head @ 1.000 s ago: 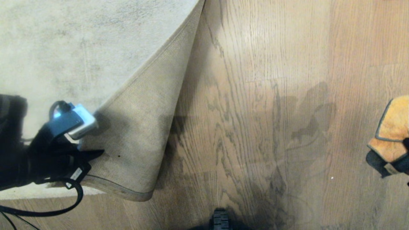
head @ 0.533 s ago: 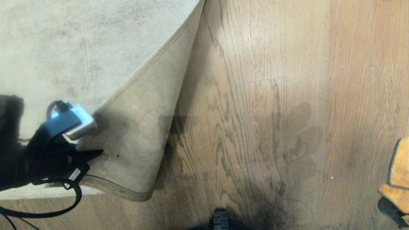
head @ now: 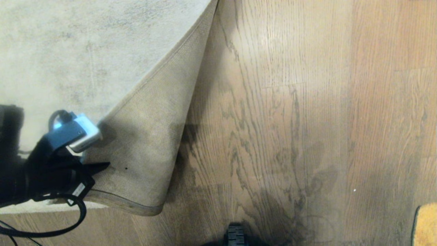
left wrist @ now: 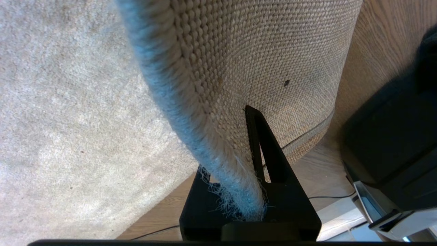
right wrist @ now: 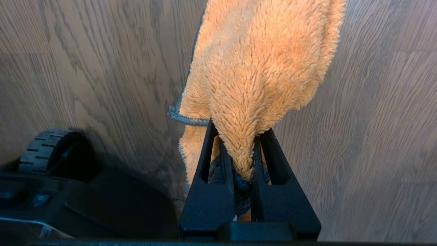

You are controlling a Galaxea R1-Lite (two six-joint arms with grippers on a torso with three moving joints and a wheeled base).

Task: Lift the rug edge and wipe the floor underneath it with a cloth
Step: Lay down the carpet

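The pale rug (head: 85, 51) covers the upper left, and its corner is folded back to show tan woven backing (head: 143, 147). My left gripper (head: 99, 167) is shut on the rug edge (left wrist: 184, 112) and holds it off the floor (head: 290, 119). One black finger (left wrist: 263, 147) presses the backing; the other is hidden behind the bound edge. My right gripper (right wrist: 239, 128) is shut on the fuzzy orange cloth (right wrist: 263, 58), which hangs above bare planks. In the head view only a corner of the cloth (head: 426, 225) shows at the lower right; the right gripper itself is out of that view.
The robot's base and a black wheel (right wrist: 44, 147) sit close beside the hanging cloth; that wheel (head: 235, 235) also shows at the bottom middle of the head view. A black cable (head: 68, 225) loops under the left arm. Wood planks run right of the fold.
The cloth has slid down and right to the head view's lower right corner, and the right gripper has left that view. The left gripper and lifted rug corner have stayed put.
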